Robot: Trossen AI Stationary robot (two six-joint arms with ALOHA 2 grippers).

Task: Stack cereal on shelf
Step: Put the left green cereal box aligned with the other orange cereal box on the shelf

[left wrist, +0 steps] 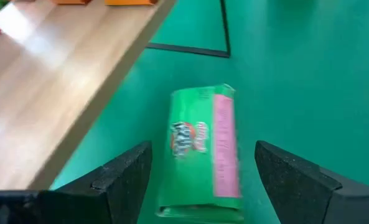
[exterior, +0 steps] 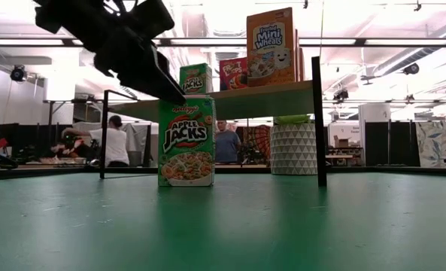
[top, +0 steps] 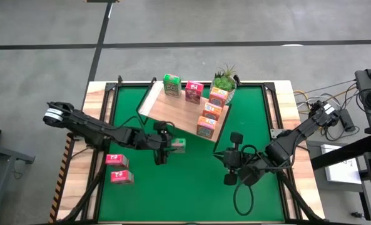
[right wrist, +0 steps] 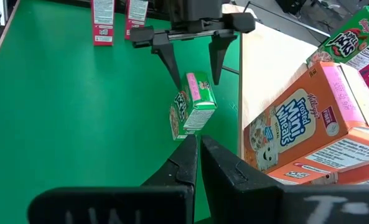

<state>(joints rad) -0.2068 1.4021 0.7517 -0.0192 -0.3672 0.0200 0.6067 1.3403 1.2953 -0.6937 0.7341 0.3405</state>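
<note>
Green mat point(top: 191, 181) carries the work. Left gripper point(top: 162, 145) fingers point(left wrist: 119, 180) spread wide, straddling a green cereal box point(left wrist: 203, 152) standing on the mat beside the shelf point(top: 172, 112); contact apparently not made. Right gripper point(top: 234, 167) fingers point(right wrist: 224, 171) pressed together, empty, waiting nearby. Risk: one finger landing first could tip the box

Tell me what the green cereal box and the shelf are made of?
The green cereal box looks like thin printed cardboard: sharp folded edges and bright printing with a slight sheen. The shelf looks like light wood, or a wood-look board: pale grain streaks show along its top, with a thin black frame that seems to be metal.
</note>
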